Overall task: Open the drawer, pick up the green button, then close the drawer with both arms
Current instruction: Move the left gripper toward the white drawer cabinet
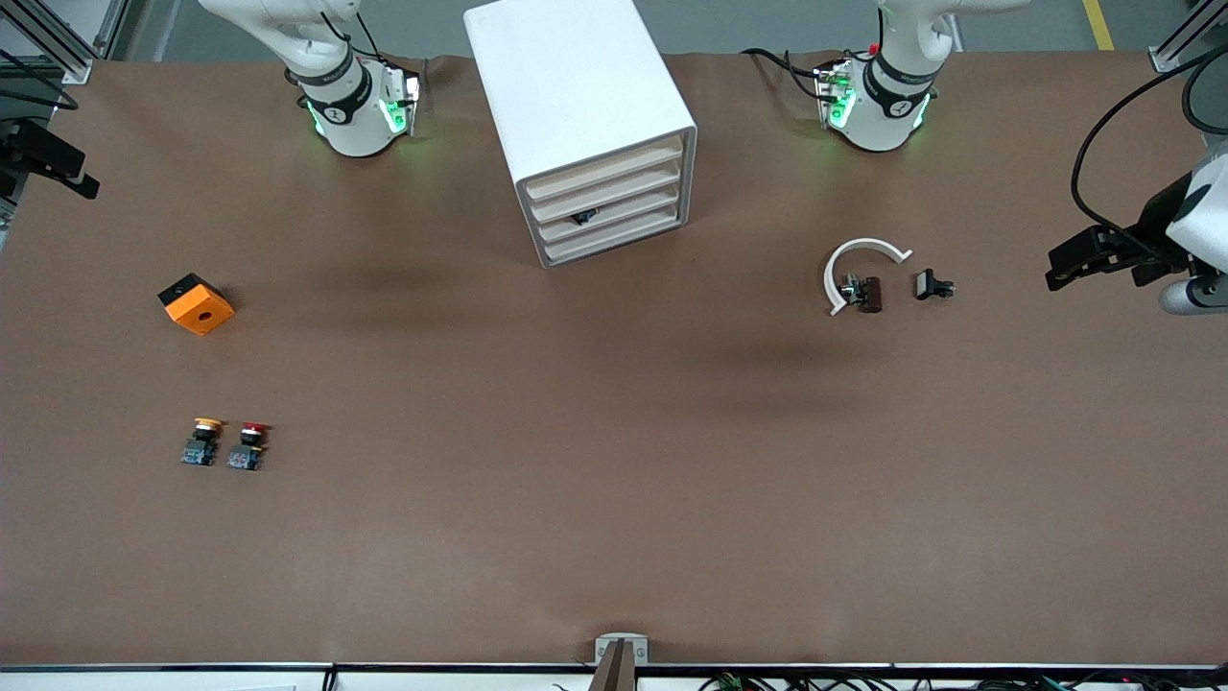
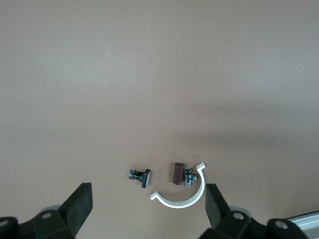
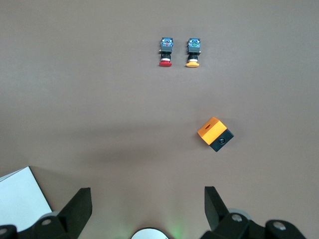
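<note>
brown table (image 1: 614, 461), closed drawer (image 1: 614, 223) well apart from both open pincers

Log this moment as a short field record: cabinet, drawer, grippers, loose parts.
cabinet: white four-drawer cabinet, between the arm bases
drawer: third drawer shut, something dark at its front
left gripper: open, over the white curved clip
right gripper: open, over bare table
buttons: yellow-capped button and red-capped button side by side, toward the right arm's end
orange box: farther from the front camera than the buttons
</note>
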Robot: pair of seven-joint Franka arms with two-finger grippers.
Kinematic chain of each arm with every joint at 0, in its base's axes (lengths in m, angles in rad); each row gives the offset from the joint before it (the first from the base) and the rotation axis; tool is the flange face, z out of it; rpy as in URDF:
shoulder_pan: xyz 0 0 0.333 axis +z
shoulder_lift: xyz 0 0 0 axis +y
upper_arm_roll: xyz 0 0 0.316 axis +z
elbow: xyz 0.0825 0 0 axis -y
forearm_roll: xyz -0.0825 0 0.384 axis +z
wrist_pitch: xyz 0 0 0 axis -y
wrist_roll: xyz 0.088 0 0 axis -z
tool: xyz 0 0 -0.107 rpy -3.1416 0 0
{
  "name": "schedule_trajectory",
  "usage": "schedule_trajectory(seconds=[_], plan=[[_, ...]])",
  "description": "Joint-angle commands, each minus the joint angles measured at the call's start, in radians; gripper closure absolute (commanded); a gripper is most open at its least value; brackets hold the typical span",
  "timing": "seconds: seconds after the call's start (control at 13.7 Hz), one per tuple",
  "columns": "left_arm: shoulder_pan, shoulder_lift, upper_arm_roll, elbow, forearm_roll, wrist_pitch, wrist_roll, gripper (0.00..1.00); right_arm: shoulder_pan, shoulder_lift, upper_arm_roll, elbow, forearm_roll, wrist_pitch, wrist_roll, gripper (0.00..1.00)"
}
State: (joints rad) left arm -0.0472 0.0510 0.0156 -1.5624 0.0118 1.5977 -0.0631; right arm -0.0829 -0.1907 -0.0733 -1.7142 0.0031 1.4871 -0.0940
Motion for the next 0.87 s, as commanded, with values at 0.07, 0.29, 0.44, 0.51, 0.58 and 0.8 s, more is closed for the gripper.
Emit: schedule_trajectory(seconds=[0.07, 0.29, 0.44, 0.51, 0.58, 0.8], plan=[[0.001, 0.009, -0.003, 0.024, 0.001, -0.024, 0.06, 0.0, -0.003, -0.018, 0.006, -0.005, -0.002, 0.002, -0.003, 0.0], [0.007, 0.015, 0.0, 0.022, 0.002, -0.022, 0.052, 0.0, -0.003, -0.018, 0.006, -0.005, -0.002, 0.001, -0.003, 0.0], [0.013, 0.021, 0.001, 0.016, 0.002, -0.039, 0.055, 0.0, -0.003, -0.018, 0.006, -0.005, -0.002, 0.001, -0.003, 0.0], [0.017, 0.024, 0.001, 0.012, -0.001, -0.083, 0.055, 0.0, -0.003, -0.018, 0.006, -0.005, -0.002, -0.001, -0.004, 0.0], [0.012, 0.041, 0.001, 0.009, -0.006, -0.1, 0.049, 0.0, -0.003, -0.018, 0.006, -0.005, -0.002, -0.001, -0.003, 0.0], [-0.005, 0.12, -0.005, 0.012, -0.012, -0.094, 0.014, 0.0, -0.003, -0.018, 0.006, -0.005, -0.002, -0.001, -0.003, 0.0]])
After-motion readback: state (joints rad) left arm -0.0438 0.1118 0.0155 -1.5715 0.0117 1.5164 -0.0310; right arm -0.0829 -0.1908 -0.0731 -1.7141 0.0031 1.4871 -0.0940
